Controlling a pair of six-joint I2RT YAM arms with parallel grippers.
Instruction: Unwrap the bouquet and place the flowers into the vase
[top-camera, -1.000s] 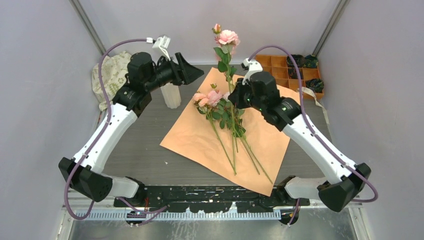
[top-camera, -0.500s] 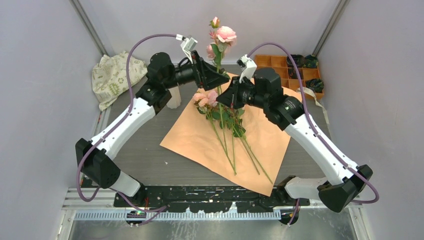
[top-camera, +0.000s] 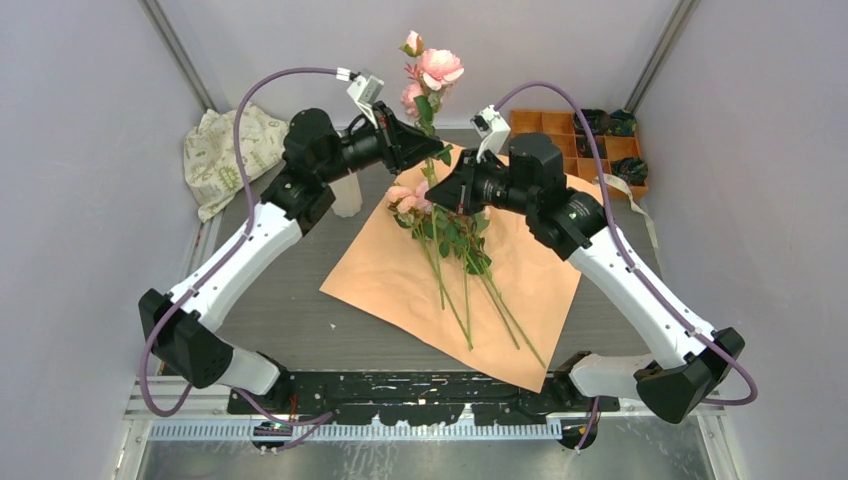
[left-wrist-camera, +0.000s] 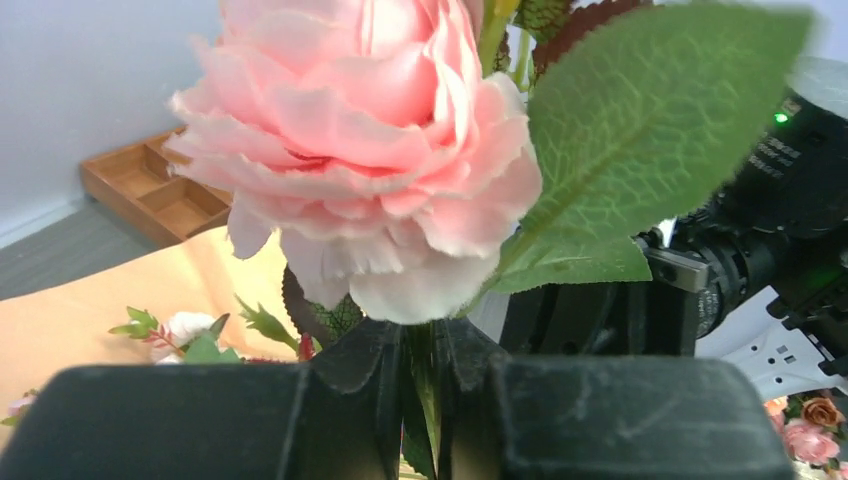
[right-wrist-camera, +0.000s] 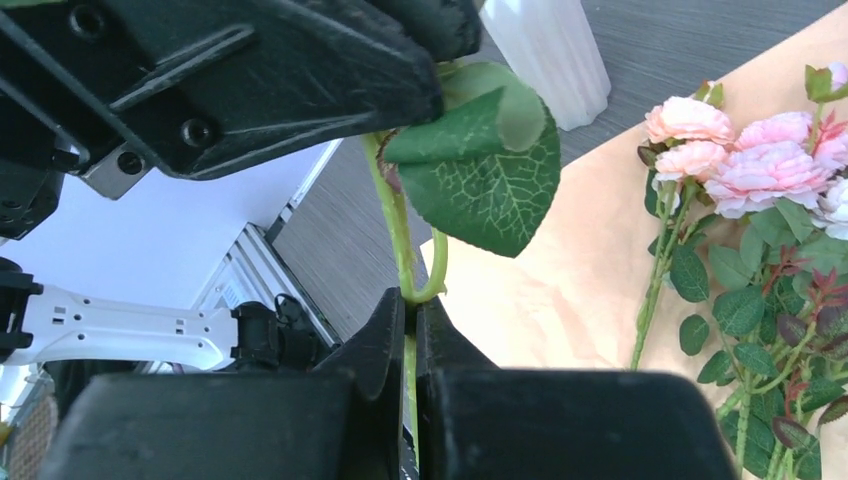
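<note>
Swinging in from the vase (top-camera: 346, 198) at the far left of the table (top-camera: 280, 300), your left gripper (top-camera: 430, 150) has just clamped the raised rose stem (right-wrist-camera: 398, 225) under its bloom. The right gripper (top-camera: 436, 193) still pinches it lower down. You can likely finish the handover, while the other flowers (top-camera: 440, 225) wait on the orange paper (top-camera: 400, 285) mid-table.

Cloth bag (top-camera: 222, 150), wooden divided tray (top-camera: 560, 140)
</note>
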